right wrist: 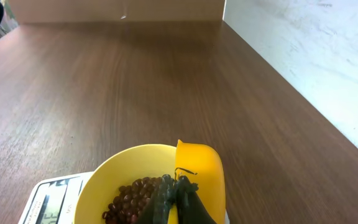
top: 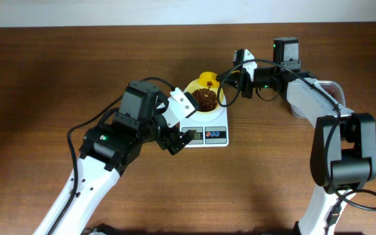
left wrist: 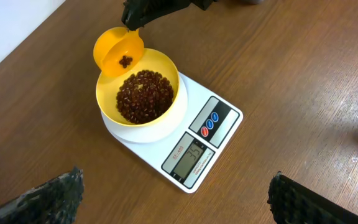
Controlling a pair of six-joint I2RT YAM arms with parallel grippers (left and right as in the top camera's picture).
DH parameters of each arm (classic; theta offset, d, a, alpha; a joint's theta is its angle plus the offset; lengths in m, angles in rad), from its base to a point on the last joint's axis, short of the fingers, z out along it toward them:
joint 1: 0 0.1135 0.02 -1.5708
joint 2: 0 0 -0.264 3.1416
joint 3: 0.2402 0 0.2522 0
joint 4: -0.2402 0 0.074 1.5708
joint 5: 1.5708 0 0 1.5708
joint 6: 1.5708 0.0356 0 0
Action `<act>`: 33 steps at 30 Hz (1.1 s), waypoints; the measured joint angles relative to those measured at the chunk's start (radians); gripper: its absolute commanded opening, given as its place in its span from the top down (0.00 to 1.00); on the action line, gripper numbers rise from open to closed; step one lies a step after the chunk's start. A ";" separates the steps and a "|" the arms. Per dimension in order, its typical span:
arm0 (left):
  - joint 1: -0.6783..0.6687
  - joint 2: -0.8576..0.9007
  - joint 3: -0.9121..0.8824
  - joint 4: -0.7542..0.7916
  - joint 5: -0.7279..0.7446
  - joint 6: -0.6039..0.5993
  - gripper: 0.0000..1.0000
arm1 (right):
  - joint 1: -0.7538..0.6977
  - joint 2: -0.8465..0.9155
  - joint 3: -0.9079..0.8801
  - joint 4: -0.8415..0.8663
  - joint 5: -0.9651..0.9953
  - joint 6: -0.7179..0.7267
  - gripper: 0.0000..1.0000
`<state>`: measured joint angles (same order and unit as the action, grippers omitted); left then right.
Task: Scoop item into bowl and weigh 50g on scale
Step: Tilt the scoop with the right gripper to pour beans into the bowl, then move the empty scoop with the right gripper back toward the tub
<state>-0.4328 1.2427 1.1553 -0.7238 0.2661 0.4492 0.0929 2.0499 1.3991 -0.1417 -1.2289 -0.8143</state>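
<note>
right fingers (right wrist: 166,204) clamped scoop (left wrist: 118,53), tipped at bowl's (left wrist: 174,102) far rim over beans (left wrist: 145,96) | left fingers (left wrist: 48,199) spread wide, empty, facing scale (left wrist: 194,87) front

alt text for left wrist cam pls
A pale-yellow bowl of reddish-brown beans sits on a white scale whose display seems to read 35. The right gripper holds a yellow scoop with a few beans, tilted at the bowl's far rim. The left gripper is open, its fingertips in the bottom corners.
</note>
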 measured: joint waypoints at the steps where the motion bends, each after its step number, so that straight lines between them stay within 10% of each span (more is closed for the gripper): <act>1: 0.000 0.000 0.000 0.000 0.000 0.000 0.01 | 0.000 0.000 0.000 0.000 -0.007 -0.001 0.96; 22: 0.000 0.000 0.000 0.000 0.000 0.000 0.01 | 0.021 0.000 0.000 -0.043 -0.037 -0.015 0.96; 33: 0.000 0.000 0.000 0.000 0.000 0.000 0.01 | 0.021 0.000 0.002 -0.134 -0.048 -0.267 0.96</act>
<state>-0.4328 1.2427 1.1553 -0.7238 0.2661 0.4492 0.1143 2.0502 1.4014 -0.2760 -1.2774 -1.0813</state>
